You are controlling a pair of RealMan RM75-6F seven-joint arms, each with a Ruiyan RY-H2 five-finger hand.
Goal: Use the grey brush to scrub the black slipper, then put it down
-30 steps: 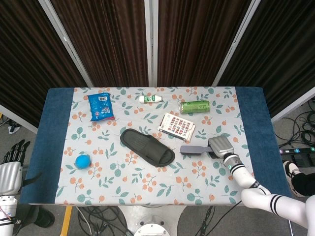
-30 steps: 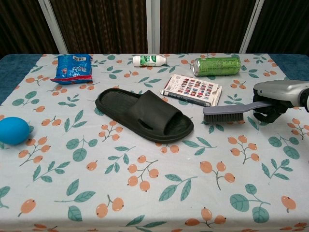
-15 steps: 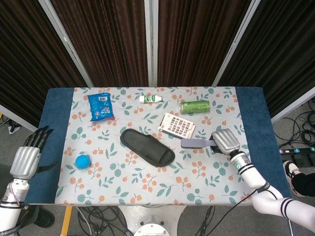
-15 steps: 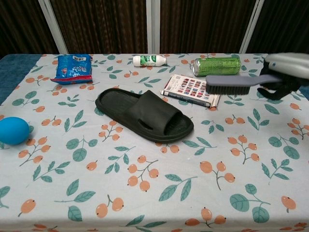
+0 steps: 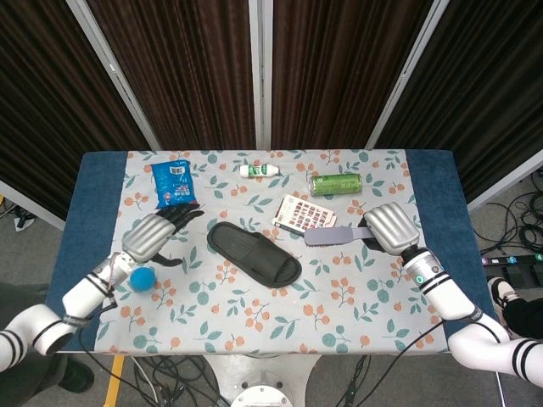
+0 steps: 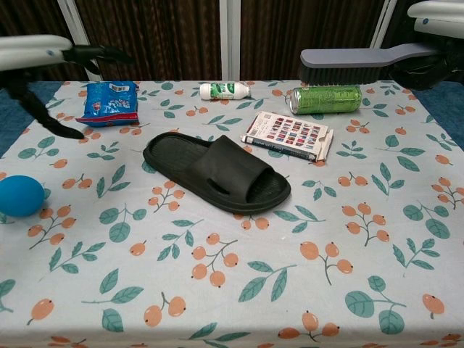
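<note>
A: While the right hand (image 5: 390, 227) holds the brush (image 6: 355, 64) by its handle, where does the brush sit?

B: Lifted off the table (image 5: 89, 246). Bristles face down. In the chest view it hangs level, above the green can (image 6: 325, 99). In the head view its head lies just right of the booklet (image 5: 305, 215).

A: Fingers on that hand?

B: Wrapped round the handle end. Grip itself mostly hidden under the back of the hand.

A: And the slipper (image 6: 216, 172)?

B: Flat on the flowered cloth (image 6: 239, 290), near the middle, sole down, lying at a slant. Brush well apart from it, up and to the right. No contact.

A: Left hand (image 5: 155, 234)?

B: Raised over the left part of the table, holding nothing. Fingers stretched out and apart, thumb dropped below them. It points toward the slipper, not touching it.

A: What lies around it?

B: Blue ball (image 5: 142, 277) just below the hand in the head view. Blue snack bag (image 5: 174, 183) behind the fingertips, near the far edge. White bottle (image 5: 260, 170) on its side at the far edge, left of the can.
</note>
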